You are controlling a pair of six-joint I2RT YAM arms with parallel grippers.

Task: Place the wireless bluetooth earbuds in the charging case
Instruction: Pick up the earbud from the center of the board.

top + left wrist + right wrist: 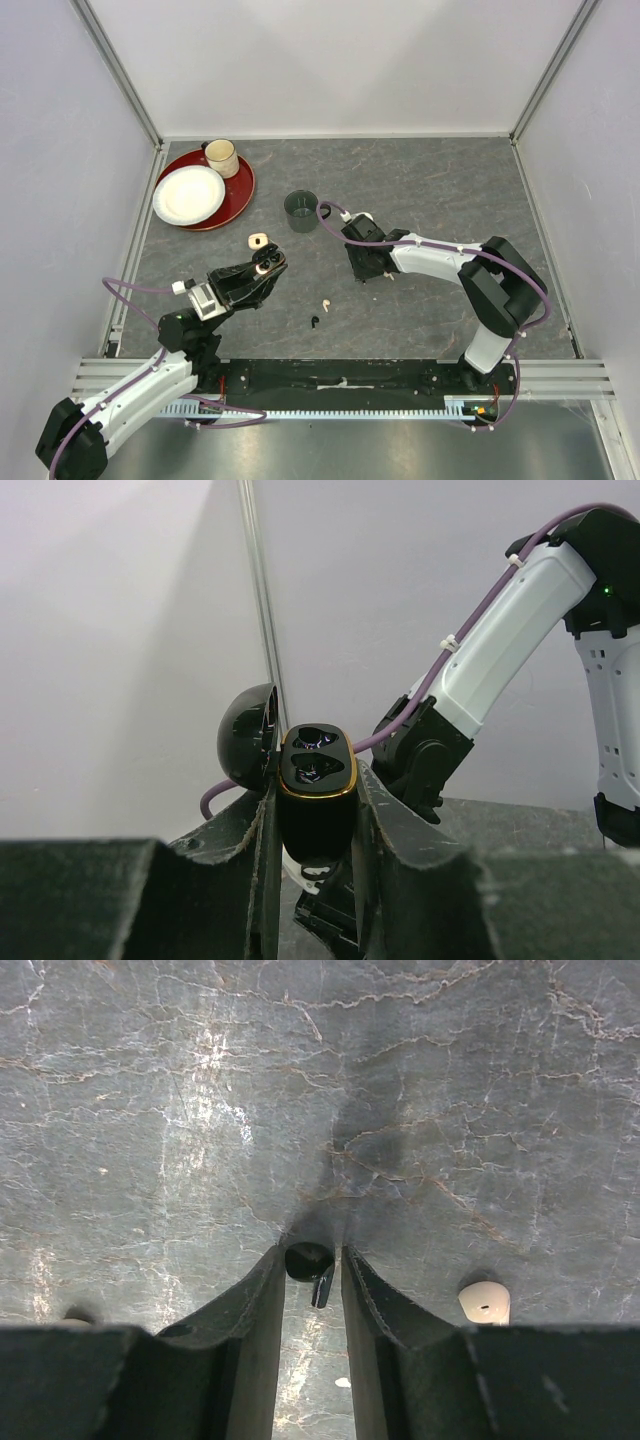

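Black earbud (pixel 308 1259) sits between the tips of our right fingers (pixel 258 1305), low against the surface (pixel 150 1110); a white earbud (pixel 485 1302) lies near. We verify the pinch holds before lifting. Our left fingers (pixel 385 830) stand clamped on the charging case (pixel 316 790), lid (pixel 246 742) open, wells exposed. We bring the bud over a well, stem aligned, and release only once seated.

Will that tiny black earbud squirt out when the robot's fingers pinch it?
It might. The black earbud looks round and glossy, so it's probably slippery between the fingers of the right gripper. It's tiny, so likely very light and easy to flick away. Its little stem probably stops it rolling far.
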